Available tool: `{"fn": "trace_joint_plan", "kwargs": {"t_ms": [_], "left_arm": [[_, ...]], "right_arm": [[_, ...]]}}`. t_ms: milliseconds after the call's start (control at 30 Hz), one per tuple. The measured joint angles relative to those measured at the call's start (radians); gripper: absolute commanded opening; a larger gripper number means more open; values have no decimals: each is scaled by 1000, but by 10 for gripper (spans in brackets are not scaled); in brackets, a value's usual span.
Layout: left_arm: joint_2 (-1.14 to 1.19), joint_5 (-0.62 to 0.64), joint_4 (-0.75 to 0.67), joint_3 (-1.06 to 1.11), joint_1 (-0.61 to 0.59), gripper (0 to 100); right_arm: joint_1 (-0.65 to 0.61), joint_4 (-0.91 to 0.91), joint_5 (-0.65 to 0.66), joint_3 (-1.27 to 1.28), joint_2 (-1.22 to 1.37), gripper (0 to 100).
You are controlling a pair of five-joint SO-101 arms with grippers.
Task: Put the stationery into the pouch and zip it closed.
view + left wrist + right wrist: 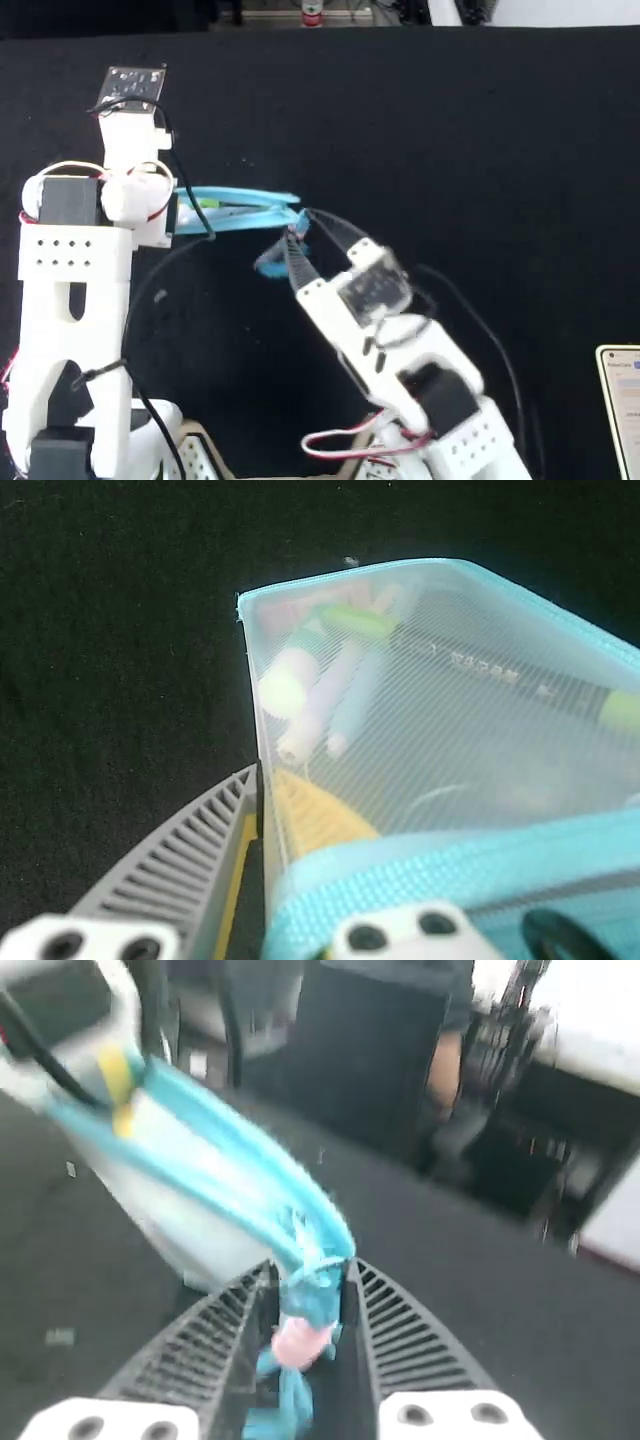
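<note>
While left gripper [262, 785] clamps pouch [450, 720], right gripper [305, 1285] pinching zipper pull [300, 1345]

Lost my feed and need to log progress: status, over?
Left gripper shut on pouch end. Right gripper shut on zip pull. Stationery inside pouch; zip closure unclear. No obstruction seen.

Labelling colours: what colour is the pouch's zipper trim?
Turquoise; the zipper trim shows best in the left wrist view.
</note>
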Motion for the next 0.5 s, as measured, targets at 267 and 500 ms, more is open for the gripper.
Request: {"fn": "trace_joint_plan", "kwargs": {"t_ms": [267,500], "left_arm": [[0,0,0,0,0,30],[0,0,0,0,0,30]], "right_arm": [[46,-2,0,-14,104,109],[83,2,0,-14,104,109]]}}
